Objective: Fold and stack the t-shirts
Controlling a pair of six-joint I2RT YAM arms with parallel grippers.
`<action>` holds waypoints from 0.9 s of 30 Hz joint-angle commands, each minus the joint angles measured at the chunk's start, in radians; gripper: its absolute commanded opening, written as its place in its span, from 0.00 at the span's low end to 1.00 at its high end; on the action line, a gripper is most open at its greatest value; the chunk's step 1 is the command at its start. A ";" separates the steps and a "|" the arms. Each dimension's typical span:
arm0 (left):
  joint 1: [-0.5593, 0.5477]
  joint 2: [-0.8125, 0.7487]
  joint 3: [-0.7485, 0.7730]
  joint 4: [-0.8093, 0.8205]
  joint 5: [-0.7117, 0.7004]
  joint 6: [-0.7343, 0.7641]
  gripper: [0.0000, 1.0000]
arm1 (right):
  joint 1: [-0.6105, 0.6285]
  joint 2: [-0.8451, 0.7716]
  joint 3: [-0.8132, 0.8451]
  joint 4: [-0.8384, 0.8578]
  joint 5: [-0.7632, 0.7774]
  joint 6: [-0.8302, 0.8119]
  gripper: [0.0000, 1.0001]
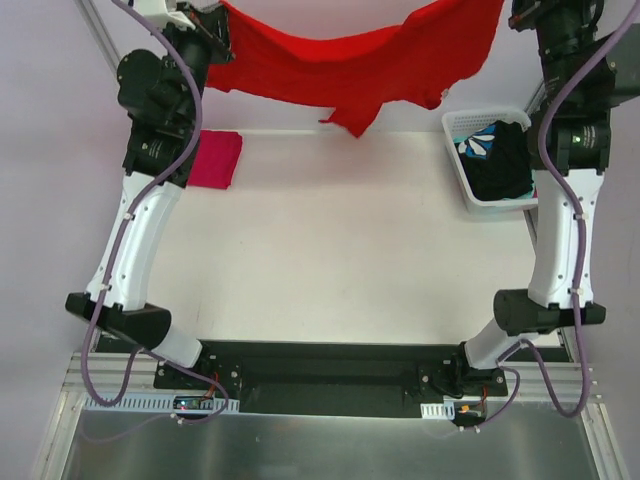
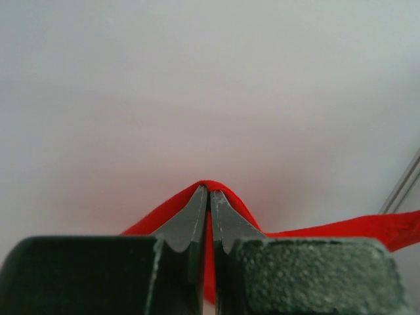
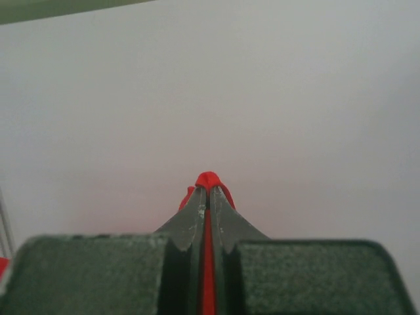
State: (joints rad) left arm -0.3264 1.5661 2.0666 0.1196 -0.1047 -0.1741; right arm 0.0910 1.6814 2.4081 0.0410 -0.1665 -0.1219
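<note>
The large red t-shirt (image 1: 360, 60) hangs stretched in the air across the far edge of the table, held at both upper corners. My left gripper (image 2: 209, 191) is shut on its left corner, red cloth (image 2: 223, 197) wrapping the tips. My right gripper (image 3: 209, 190) is shut on its right corner, red cloth (image 3: 209, 178) bulging past the tips. In the top view both grippers sit at the frame's top edge, mostly hidden. The magenta-pink t-shirt (image 1: 217, 158) lies folded at the far left of the table. Black (image 1: 505, 165) and teal-and-white (image 1: 478, 140) garments lie in the basket.
A white plastic basket (image 1: 455, 125) stands at the far right of the table (image 1: 340, 250). The left arm (image 1: 150, 220) and right arm (image 1: 560, 230) rise along the table's sides. A metal frame post stands at the far left corner (image 1: 95, 30).
</note>
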 commanded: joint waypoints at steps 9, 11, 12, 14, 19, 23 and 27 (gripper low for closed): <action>-0.002 -0.515 -1.127 -0.281 -0.107 -0.376 0.00 | 0.010 -0.650 -1.426 -0.186 -0.057 0.362 0.01; -0.005 -0.555 -1.218 -0.425 -0.003 -0.532 0.00 | 0.054 -0.702 -1.596 -0.245 -0.166 0.419 0.01; -0.008 -0.567 -1.288 -0.493 0.028 -0.585 0.00 | 0.090 -0.753 -1.656 -0.269 -0.151 0.444 0.01; -0.051 -0.650 -1.393 -0.598 0.053 -0.674 0.00 | 0.208 -0.804 -1.750 -0.354 -0.107 0.467 0.01; -0.134 -0.921 -1.452 -0.805 0.031 -0.806 0.00 | 0.331 -0.937 -1.776 -0.574 -0.036 0.501 0.01; -0.137 -0.986 -1.430 -0.885 0.034 -0.838 0.00 | 0.355 -1.014 -1.771 -0.656 0.027 0.513 0.01; -0.137 -0.962 -1.407 -0.913 0.040 -0.812 0.00 | 0.355 -1.002 -1.739 -0.688 0.010 0.492 0.01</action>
State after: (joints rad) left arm -0.4587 0.5751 0.6243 -0.7033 -0.0795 -0.9558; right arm 0.4408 0.6632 0.6147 -0.5671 -0.1783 0.3569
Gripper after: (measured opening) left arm 0.007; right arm 0.018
